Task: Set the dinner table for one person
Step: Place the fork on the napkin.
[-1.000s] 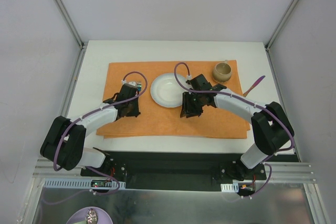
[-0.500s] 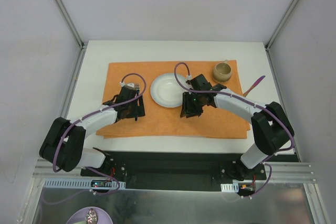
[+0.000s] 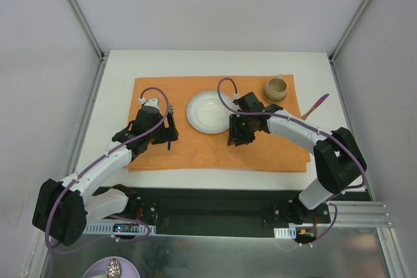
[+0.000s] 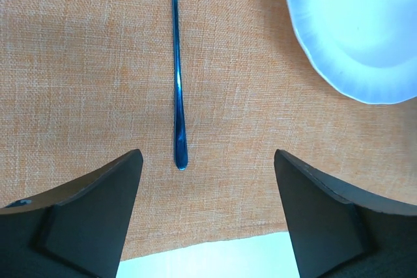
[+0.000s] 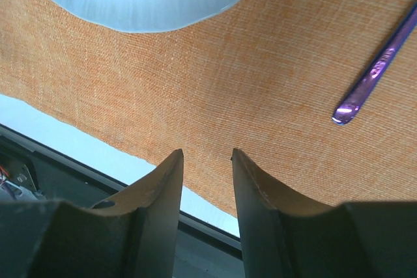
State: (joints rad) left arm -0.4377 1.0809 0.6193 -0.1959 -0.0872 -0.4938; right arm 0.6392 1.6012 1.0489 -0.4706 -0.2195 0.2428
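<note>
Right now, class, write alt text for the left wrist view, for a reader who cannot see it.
A slim blue utensil lies on the orange placemat, its handle end untouched between the tips of the wide-open left gripper. A white plate fills the upper right, and a strip of the white dinner table shows along the bottom.

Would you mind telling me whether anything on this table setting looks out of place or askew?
The purple utensil lies diagonally across the orange placemat's right edge, its tip out on the dinner table; the blue utensil lies straight beside the plate.
</note>
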